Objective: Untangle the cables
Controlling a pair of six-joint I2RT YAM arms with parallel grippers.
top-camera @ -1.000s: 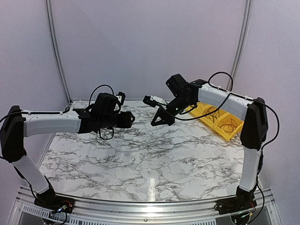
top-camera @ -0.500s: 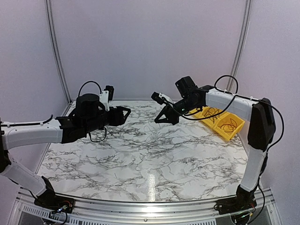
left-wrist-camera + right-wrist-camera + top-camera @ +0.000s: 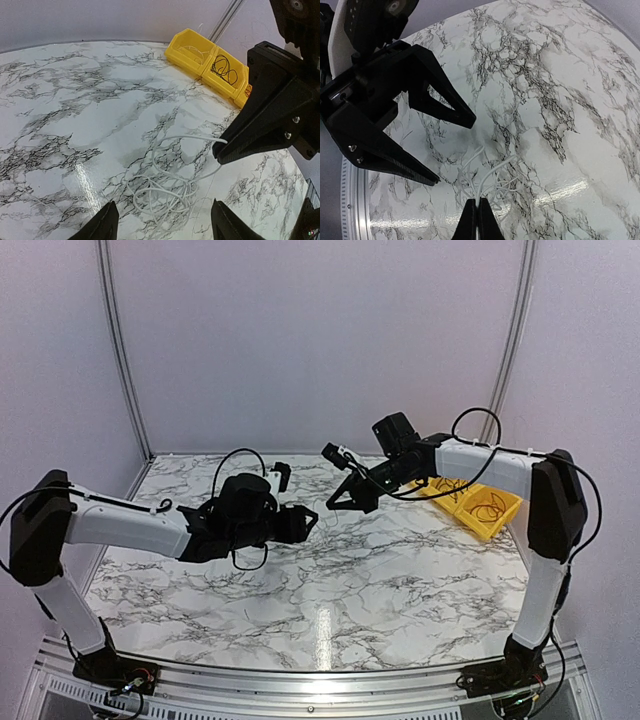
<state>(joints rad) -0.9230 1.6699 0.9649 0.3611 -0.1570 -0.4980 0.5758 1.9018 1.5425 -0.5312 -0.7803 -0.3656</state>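
Cable (image 3: 167, 189) mid-table, yellow bins (image 3: 187, 61) at right edge

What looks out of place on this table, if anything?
A thin white cable hangs in a loose tangle above the marble table, unlike the black wires coiled inside the yellow bins. One strand runs up from the tangle, pinched in the shut right gripper.

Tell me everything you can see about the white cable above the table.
The white cable is a very thin, flexible wire, bunched in loose overlapping loops above the marble table. One strand lifts up to the shut right gripper, which pinches it. The open left gripper hovers close by, apparently not touching it.
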